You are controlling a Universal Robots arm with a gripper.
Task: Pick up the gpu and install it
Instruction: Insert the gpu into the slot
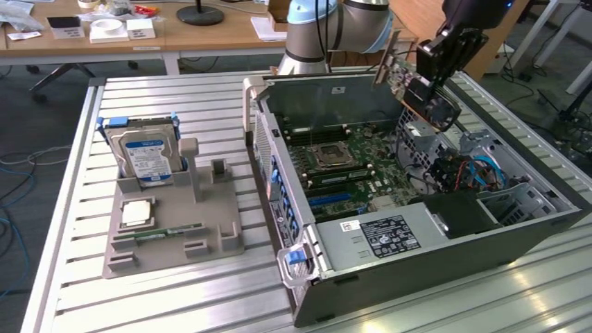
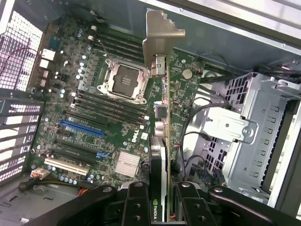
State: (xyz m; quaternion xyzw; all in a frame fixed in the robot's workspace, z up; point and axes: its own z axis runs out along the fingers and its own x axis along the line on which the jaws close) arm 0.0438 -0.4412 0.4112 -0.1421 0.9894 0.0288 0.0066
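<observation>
Exterior view: clamping the gpu (image 1: 440, 109) in the half-closed gripper (image 1: 430, 84), tilted above the far right of the open computer case (image 1: 416, 258).

Wrist view: holding the gpu (image 2: 162, 141) edge-on in the gripper (image 2: 161, 200) above the motherboard (image 2: 94, 108), apparently mid-carry. Seating likely needing alignment with the blue slot (image 2: 82, 128).

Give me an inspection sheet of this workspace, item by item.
Surface: slatted metal table, carrying an open computer case.
Job's things: gpu held edge-on above the motherboard, not yet in a slot.
Clutter: grey holder with hard drive, processor chip, memory stick.
Grippers: gripper shut on the gpu.
Cables: blue cables inside the case.
Surroundings: wooden desks; floor cables.
</observation>
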